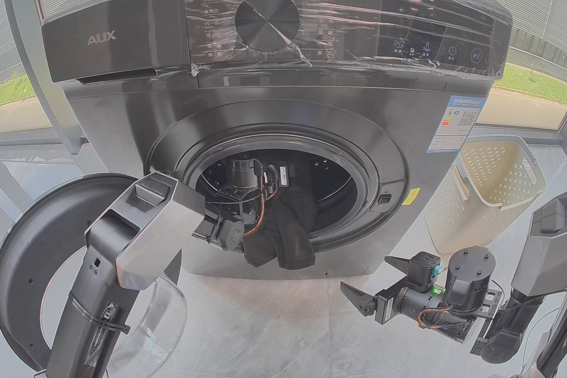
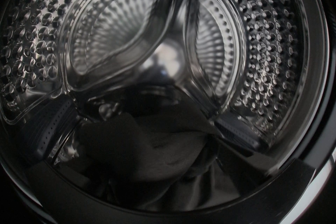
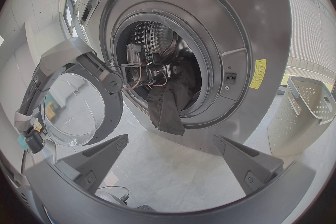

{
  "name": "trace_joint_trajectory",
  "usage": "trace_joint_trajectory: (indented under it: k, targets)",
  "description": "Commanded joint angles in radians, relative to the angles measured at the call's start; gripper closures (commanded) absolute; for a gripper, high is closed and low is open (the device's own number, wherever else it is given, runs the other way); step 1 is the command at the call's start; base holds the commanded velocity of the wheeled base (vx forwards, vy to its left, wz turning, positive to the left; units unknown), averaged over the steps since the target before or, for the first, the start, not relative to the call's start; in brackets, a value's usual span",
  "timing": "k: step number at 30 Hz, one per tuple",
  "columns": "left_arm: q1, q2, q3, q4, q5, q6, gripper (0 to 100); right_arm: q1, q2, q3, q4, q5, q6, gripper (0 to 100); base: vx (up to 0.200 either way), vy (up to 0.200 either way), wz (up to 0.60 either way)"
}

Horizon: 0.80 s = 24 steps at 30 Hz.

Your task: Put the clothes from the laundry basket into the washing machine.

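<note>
The grey washing machine (image 1: 354, 119) stands with its round opening uncovered. A black garment (image 1: 286, 231) hangs over the lower rim of the opening, partly inside and partly drooping down the front. My left arm reaches into the opening, and my left gripper (image 1: 282, 175) sits at the garment's upper part. In the left wrist view, dark cloth (image 2: 147, 154) lies at the bottom of the steel drum (image 2: 266, 46). My right gripper (image 1: 363, 273) hovers open and holds nothing, low over the floor in front of the machine's right side.
The machine's door (image 1: 35, 255) is swung wide to the left, beside my left arm. A cream laundry basket (image 1: 496, 184) leans at the machine's right; what shows of its inside is bare. Pale tiled floor (image 1: 266, 320) lies in front.
</note>
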Motion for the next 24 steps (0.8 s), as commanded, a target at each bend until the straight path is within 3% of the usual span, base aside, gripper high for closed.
trace_joint_trajectory:
  k: [1, 3, 8, 13, 24]
  targets:
    - [-0.040, -0.216, 0.266, 0.119, -0.106, -0.008, 0, 0.001, 0.000, 0.000, -0.001, 0.000, 0.001, 0, 0.000, 0.000, 0.00]
    - [-0.051, -0.252, 0.335, 0.145, -0.154, -0.008, 0, 0.001, 0.000, 0.000, -0.001, 0.000, 0.001, 0, 0.000, 0.000, 0.00]
    - [-0.063, -0.264, 0.416, 0.170, -0.172, 0.009, 0, 0.001, 0.000, 0.000, -0.001, 0.000, 0.001, 0, 0.000, 0.000, 0.00]
    - [-0.070, -0.210, 0.415, 0.161, -0.160, 0.027, 0, 0.002, 0.003, 0.002, -0.001, 0.000, 0.001, 0, 0.000, 0.000, 0.00]
    - [-0.057, -0.132, 0.373, 0.158, -0.120, 0.029, 0, 0.002, 0.008, 0.000, -0.002, 0.000, 0.001, 0, 0.000, 0.000, 0.00]
